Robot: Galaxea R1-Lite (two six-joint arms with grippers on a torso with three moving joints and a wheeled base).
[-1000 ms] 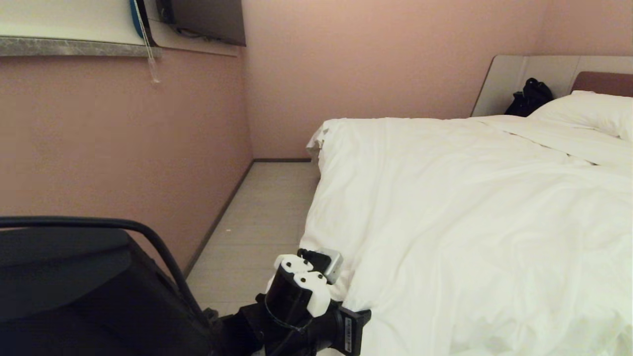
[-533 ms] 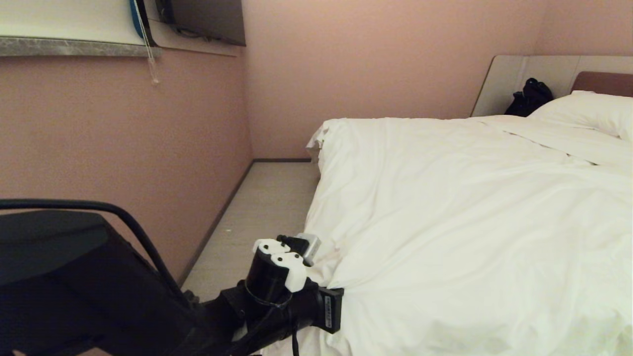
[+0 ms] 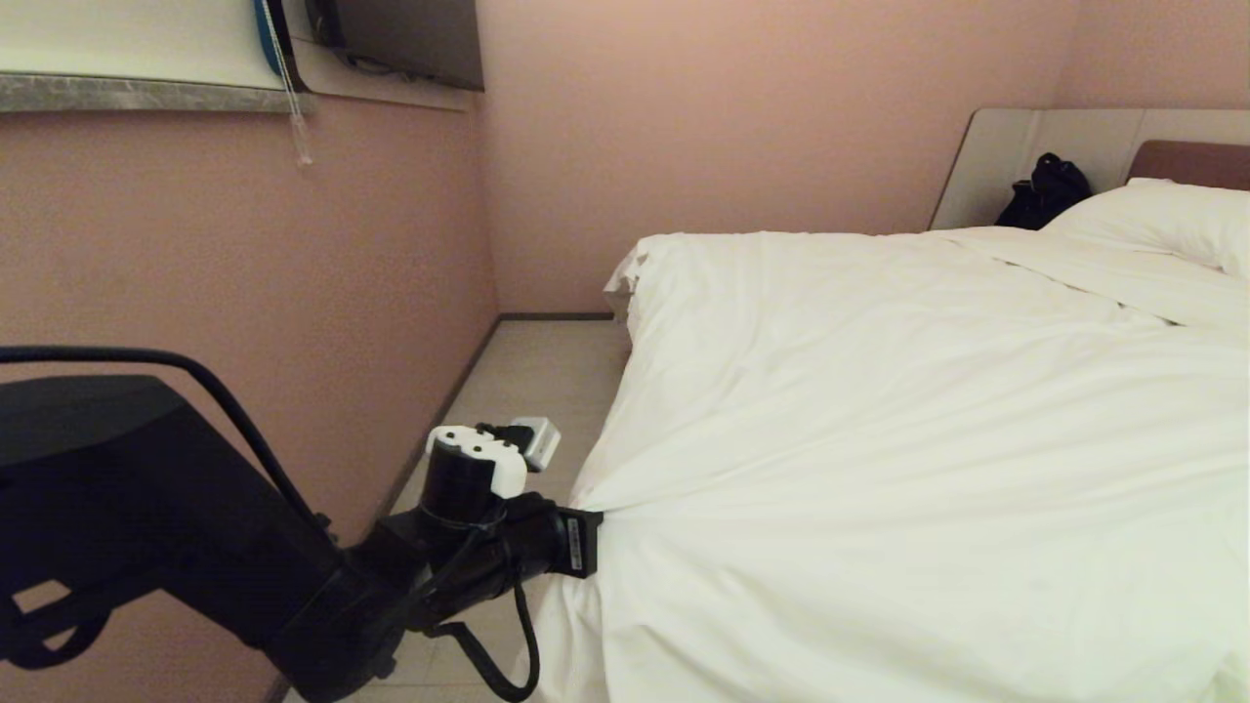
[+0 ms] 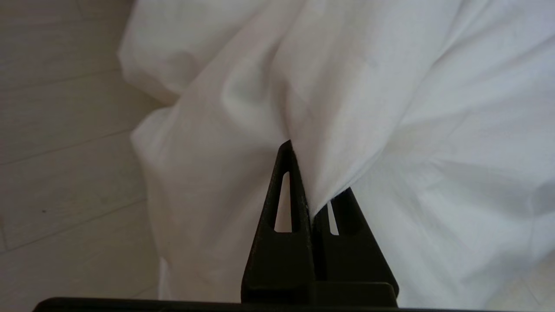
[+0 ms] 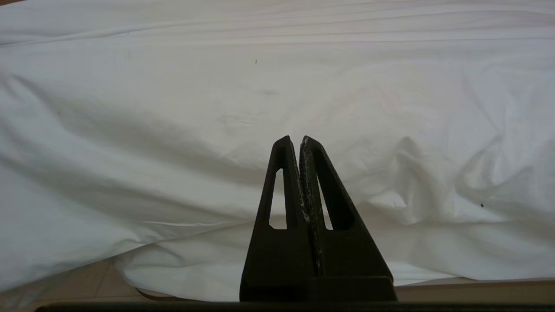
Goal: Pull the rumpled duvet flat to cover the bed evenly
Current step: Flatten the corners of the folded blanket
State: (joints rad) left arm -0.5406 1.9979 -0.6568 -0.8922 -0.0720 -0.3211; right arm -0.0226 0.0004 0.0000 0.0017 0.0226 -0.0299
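Duvet (image 3: 879, 439) edge is pinched by left gripper (image 3: 598, 512) beside the bed (image 3: 617, 293), wall (image 3: 244, 254) close by. Right gripper (image 5: 300, 141) is pressed together, empty, prob. just above the duvet. Pillow (image 3: 1162, 220) and black bag (image 3: 1047, 190) are seen at the headboard.

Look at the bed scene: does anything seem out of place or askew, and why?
Yes. The duvet is bunched at its floor-side edge, where the left tool is shut on a fold; creases fan out across the cover from that pinch. A black bag sits by the headboard panel beside the pillow, odd for a made bed.

Warm, dim indoor light tints the walls pink; the white duvet (image 3: 908, 439) glares softly, its folds lightly shadowed.
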